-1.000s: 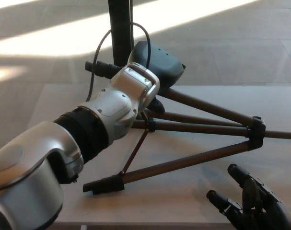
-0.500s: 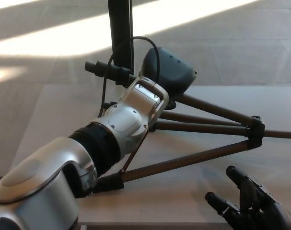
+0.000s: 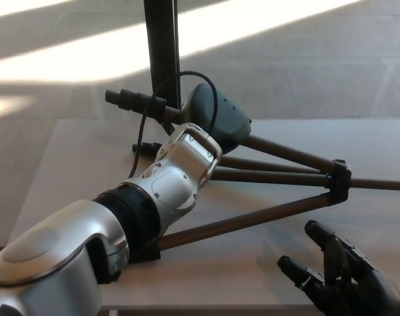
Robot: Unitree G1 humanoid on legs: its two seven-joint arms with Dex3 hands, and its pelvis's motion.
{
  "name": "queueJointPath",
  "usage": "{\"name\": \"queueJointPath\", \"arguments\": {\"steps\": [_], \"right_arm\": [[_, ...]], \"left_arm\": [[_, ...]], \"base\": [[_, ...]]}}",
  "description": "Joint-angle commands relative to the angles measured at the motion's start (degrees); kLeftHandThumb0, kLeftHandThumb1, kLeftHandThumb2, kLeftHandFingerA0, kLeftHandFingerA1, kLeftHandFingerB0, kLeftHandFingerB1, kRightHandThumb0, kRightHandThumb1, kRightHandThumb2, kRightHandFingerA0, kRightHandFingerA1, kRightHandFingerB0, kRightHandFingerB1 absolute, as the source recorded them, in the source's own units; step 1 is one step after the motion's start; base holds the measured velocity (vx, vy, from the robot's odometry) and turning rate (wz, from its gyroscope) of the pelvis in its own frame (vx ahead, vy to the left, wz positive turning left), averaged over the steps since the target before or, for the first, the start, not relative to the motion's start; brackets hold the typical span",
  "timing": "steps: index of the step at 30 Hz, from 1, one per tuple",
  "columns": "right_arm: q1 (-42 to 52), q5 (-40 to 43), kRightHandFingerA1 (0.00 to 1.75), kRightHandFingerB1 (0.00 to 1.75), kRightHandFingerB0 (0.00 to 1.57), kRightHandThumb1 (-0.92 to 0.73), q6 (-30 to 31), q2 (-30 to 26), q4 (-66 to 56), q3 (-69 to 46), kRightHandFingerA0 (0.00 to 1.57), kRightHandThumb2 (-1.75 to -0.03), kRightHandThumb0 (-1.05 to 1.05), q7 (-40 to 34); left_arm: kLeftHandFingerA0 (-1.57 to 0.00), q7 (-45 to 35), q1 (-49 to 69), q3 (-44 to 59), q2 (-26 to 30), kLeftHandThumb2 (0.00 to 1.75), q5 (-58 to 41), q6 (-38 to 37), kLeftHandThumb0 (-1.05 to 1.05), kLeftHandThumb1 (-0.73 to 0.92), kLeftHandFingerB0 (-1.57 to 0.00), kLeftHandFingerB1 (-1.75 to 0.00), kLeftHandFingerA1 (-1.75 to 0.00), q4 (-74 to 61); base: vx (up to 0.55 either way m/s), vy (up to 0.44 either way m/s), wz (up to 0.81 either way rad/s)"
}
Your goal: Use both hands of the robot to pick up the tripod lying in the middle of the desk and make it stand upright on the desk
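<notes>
The surface [image 3: 74, 164] spreads pale before me, its near edge along the bottom of my view and its far edge just behind my left hand, with bare room at my left and in front of the legs. My left arm [image 3: 120, 224] reaches across it from the lower left, covering the near foot of the tripod [image 3: 279, 174]. The tripod lies on its side in the middle, legs fanned toward my left, joined at a black collar [image 3: 338, 181], its central pole running off the right edge. My left hand [image 3: 216, 118] sits over the tripod's legs near their feet, beside the dark upright pole [image 3: 161, 46]; I cannot tell how its fingers stand. My right hand [image 3: 338, 280] rests low at the near right, fingers spread, holding nothing, apart from the legs. Since half a second ago my view has shifted, and my left hand has drawn slightly leftward.
</notes>
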Motion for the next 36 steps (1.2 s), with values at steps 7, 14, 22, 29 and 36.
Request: {"name": "queueJointPath", "arguments": {"steps": [7, 14, 22, 29, 36], "right_arm": [[-3.80, 2.41, 0.58, 0.38, 0.47, -0.69, 2.23, 1.94, 0.43, -1.97, 0.49, -0.60, -0.70, -3.50], [-8.59, 7.18, 0.66, 0.42, 0.48, -0.66, 3.92, 7.24, 5.81, -6.23, 0.42, -0.60, -0.62, -10.58], [-13.15, 10.42, 0.66, 0.44, 0.33, -0.68, 2.13, 13.79, 13.88, -8.86, 0.21, -0.59, -0.54, -19.71], [-12.27, 12.43, 0.77, 0.55, 0.19, -0.49, 1.20, 16.29, 16.17, -6.20, 0.32, -0.90, -0.56, -20.27], [-10.78, 15.44, 0.89, 0.50, 0.23, -0.68, 1.84, 18.27, 15.38, -4.54, 0.05, -0.59, -0.52, -23.51]], "left_arm": [[-0.88, 4.06, 6.40, 9.44, -0.82, 0.70, -0.30, -0.44, -0.42, 0.83, -0.79, -1.21, -1.49, 0.51], [-0.86, 2.22, 6.32, 21.11, -5.32, 0.69, -5.40, 1.75, -0.30, 0.69, -0.79, -1.02, -1.58, -0.04], [-0.79, 5.00, 6.27, 26.55, -7.42, 0.72, -7.34, -1.43, -0.28, 0.71, -0.76, -0.97, -1.58, -2.23], [-0.82, 6.22, 4.83, 27.43, -7.42, 0.73, -6.83, -1.75, -0.29, 0.73, -0.77, -1.01, -1.55, -2.78], [-0.86, 7.20, 4.87, 27.25, -5.77, 0.71, -6.04, -2.91, -0.31, 0.74, -0.80, -1.19, -1.61, -3.83]], "base": [[0.00, 0.000, 0.00], [0.00, 0.000, 0.00], [0.00, 0.000, 0.00], [0.00, 0.000, 0.00], [0.00, 0.000, 0.00]]}}
